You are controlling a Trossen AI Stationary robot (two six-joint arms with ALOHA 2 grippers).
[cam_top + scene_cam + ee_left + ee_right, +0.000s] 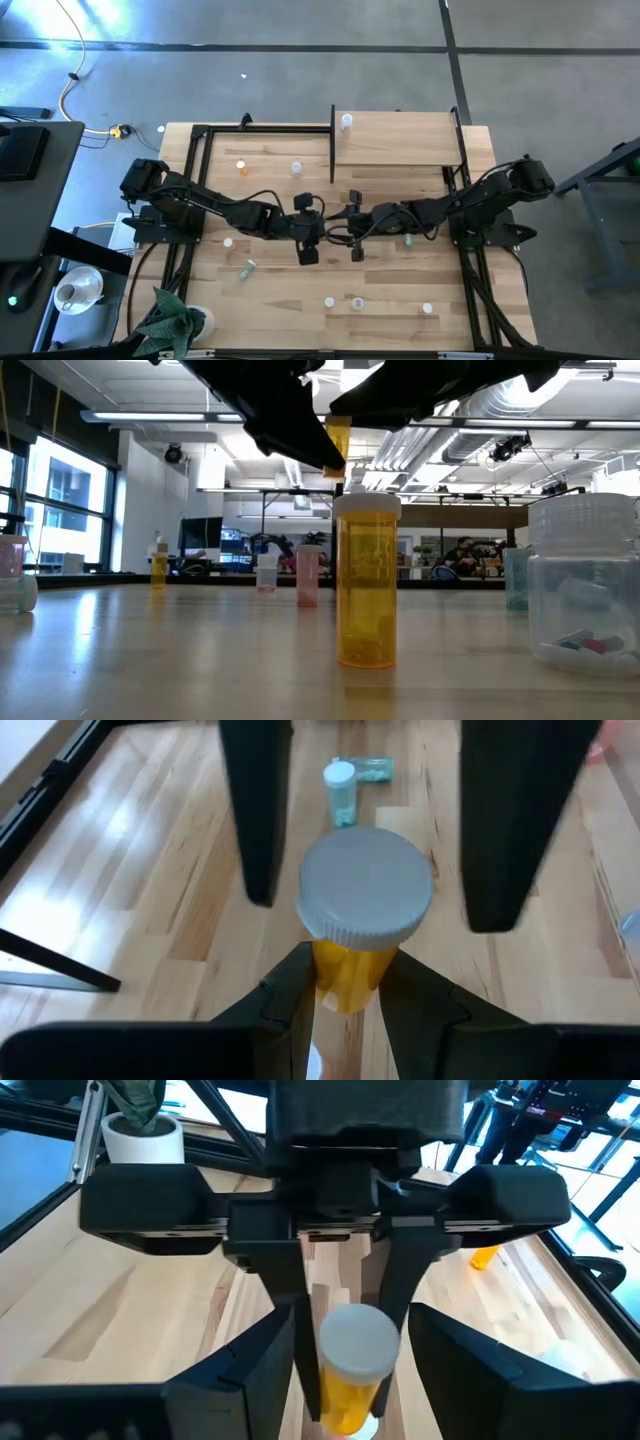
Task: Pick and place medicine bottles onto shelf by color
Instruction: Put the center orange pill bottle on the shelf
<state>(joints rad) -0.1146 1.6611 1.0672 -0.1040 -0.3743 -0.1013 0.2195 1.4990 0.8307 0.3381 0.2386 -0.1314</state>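
An orange medicine bottle (345, 975) with a white cap (356, 1338) hangs above the middle of the table, with my left gripper (348, 982) shut on it. My right gripper (352, 1322) faces it from the table's right. It is open, and its fingers (256, 820) stand on either side of the cap without touching it. The shelf (400, 140) is the pale board at the far right, and a white bottle (346, 122) stands on its far left corner. Another orange bottle (367, 580) stands upright on the table. My left gripper pinches the orange body just below the cap (340, 982) between its two fingers. The fingers come slanting down from the table's left and lie across the bottle. The bottle stands roughly upright, cap up, lifted clear of the table.
Loose bottles are scattered on the table: orange (241, 168) and white (296, 169) at the far left, a green one (247, 267) lying down, another green one (408, 240), and white ones near the front edge (427, 309). A potted plant (175, 320) stands at the near left corner. Black posts (332, 140) edge the shelf.
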